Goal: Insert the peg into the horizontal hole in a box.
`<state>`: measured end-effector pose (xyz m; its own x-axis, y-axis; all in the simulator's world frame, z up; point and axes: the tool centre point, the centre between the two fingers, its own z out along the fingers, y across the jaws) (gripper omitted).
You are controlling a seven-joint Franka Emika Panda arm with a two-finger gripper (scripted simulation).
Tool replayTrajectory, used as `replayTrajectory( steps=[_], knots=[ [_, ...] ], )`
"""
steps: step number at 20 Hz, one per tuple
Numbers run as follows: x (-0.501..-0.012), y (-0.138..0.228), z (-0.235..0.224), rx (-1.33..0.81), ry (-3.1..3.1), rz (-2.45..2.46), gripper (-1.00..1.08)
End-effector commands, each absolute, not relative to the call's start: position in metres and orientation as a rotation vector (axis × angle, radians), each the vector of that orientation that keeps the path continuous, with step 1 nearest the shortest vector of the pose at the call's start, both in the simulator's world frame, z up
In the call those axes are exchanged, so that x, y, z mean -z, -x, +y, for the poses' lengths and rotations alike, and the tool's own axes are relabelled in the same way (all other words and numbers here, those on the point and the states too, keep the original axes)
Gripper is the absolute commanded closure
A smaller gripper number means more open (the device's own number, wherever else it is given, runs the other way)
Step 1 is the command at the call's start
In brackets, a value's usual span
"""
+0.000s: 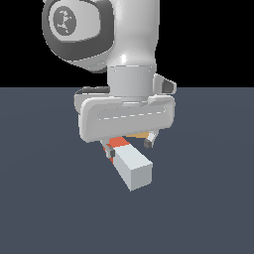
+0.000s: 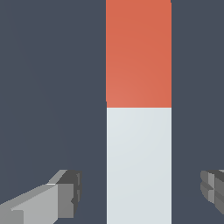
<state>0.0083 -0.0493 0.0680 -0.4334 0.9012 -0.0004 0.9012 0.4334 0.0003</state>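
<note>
**Peg lay straight beneath the spread end effector**

Nearest me was the white end of the peg [image 1: 130, 166], its long axis running from about five o'clock up to eleven o'clock, orange-red end tucked under the arm. Directly above it hung the end effector [image 1: 128, 147], wide open and gripping nothing; in the wrist view the fingers [image 2: 65, 192] stood apart on either side of the bar, touching neither flank. My guess was a plain descent and squeeze would follow. Beneath everything lay the flat slate-blue surface [image 1: 208, 208]. Only a sliver of the box was visible behind the fingers, and no hole.
</note>
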Motion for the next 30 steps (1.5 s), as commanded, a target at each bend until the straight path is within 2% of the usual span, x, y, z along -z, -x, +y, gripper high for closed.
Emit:
replayTrajectory(
  steps=[1,12,13,30],
  knots=[
    [-0.059,-0.008,-0.049,0.001,-1.671,2.661,-0.92],
    [-0.025,-0.009,-0.049,0.000,-1.668,2.663,-0.92],
    [-0.025,-0.009,-0.049,0.000,-1.668,2.663,1.08],
    [-0.030,-0.005,-0.046,-0.001,-1.713,2.634,1.08]
  ],
)
